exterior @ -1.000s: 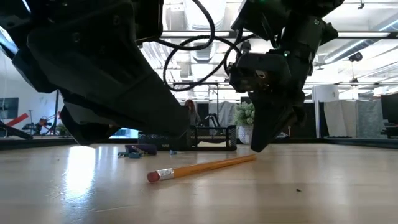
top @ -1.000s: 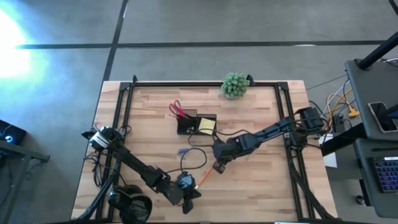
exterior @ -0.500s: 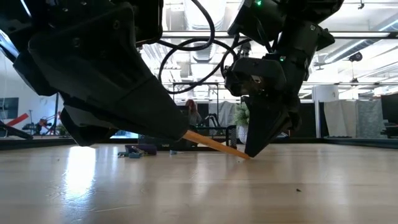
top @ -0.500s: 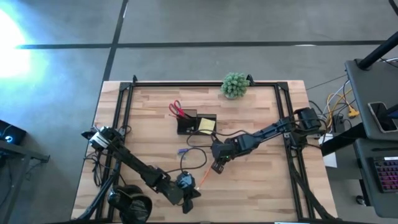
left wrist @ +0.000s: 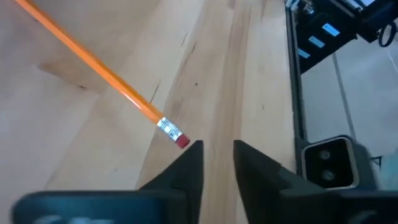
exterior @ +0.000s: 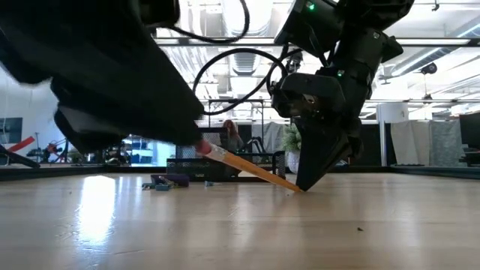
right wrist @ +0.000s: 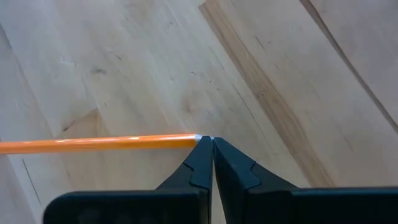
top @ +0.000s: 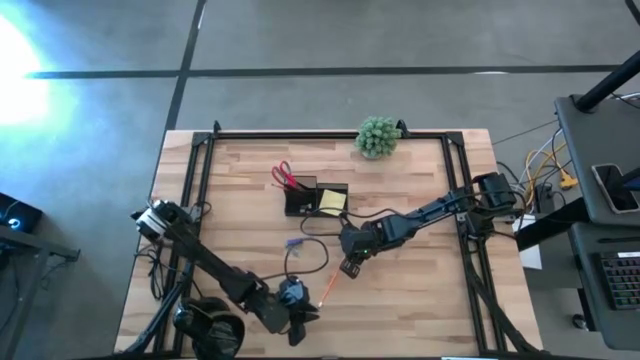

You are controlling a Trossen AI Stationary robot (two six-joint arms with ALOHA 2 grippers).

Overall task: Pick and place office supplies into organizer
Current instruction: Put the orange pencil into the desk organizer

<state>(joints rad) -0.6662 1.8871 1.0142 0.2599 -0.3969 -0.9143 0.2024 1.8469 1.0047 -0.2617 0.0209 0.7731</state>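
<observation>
right pincer (right wrist: 212,144) closed on orange pencil (right wrist: 93,144) tip, left pincer (left wrist: 217,163) slightly parted, empty, organizer (top: 315,200) contents unclear

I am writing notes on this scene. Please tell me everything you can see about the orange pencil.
The orange pencil is a thin stick, seemingly painted wood, with a silver metal band and a pink eraser at one end. It is tilted: the eraser end is up in the air beside the left claw, whose fingers stand slightly apart and do not hold it. Its other end is down at the wooden table, pinched at the tip of the shut right claw. It lies in front of the black organizer.
</observation>
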